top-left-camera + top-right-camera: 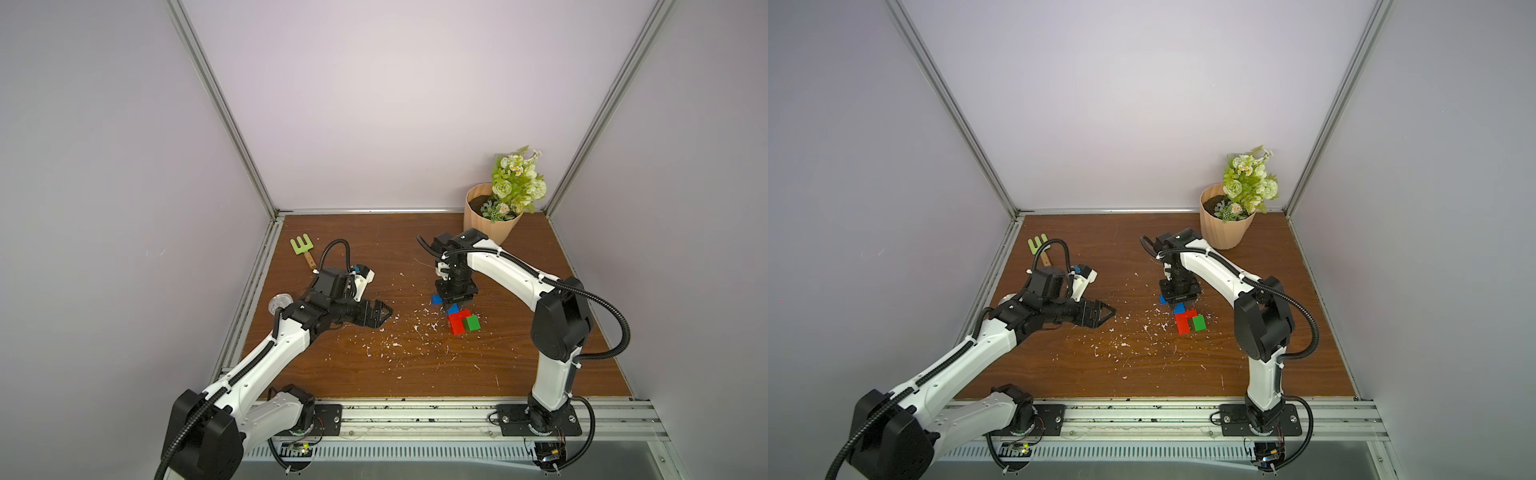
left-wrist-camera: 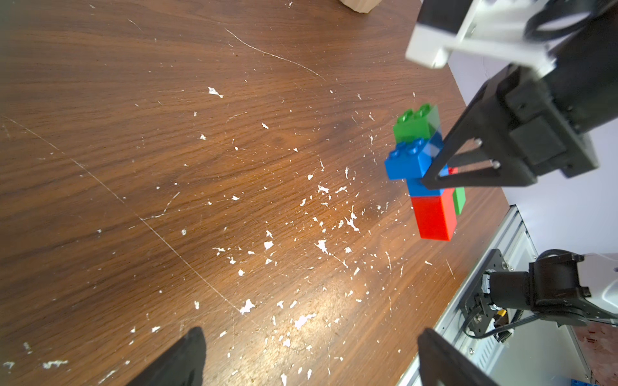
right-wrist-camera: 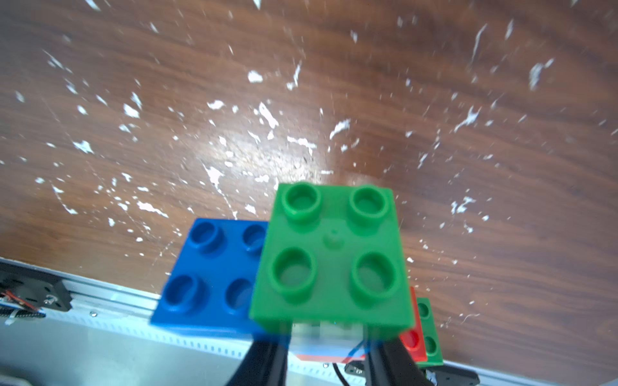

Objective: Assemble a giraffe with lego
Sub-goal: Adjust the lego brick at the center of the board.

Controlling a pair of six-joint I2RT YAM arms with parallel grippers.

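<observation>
The giraffe (image 1: 457, 324) (image 1: 1183, 322) is one joined lego figure right of the table's middle. It is upright, red and green legs at the bottom, blue neck and head above. The left wrist view shows the giraffe (image 2: 433, 217) with a green brick (image 2: 414, 127) capping the blue head. My right gripper (image 1: 451, 305) (image 2: 431, 177) (image 3: 326, 337) comes down from above and is shut on the blue neck. I cannot tell whether the figure rests on the wood or hangs just over it. My left gripper (image 1: 384, 316) (image 2: 311, 351) is open and empty, well to the left.
A beige pot of green flowers (image 1: 492, 220) stands at the back right. A green toy rake (image 1: 300, 246) lies at the back left, and a clear round disc (image 1: 279, 302) sits by the left edge. White scuffs mark the wood. A metal rail (image 1: 415, 411) runs along the front.
</observation>
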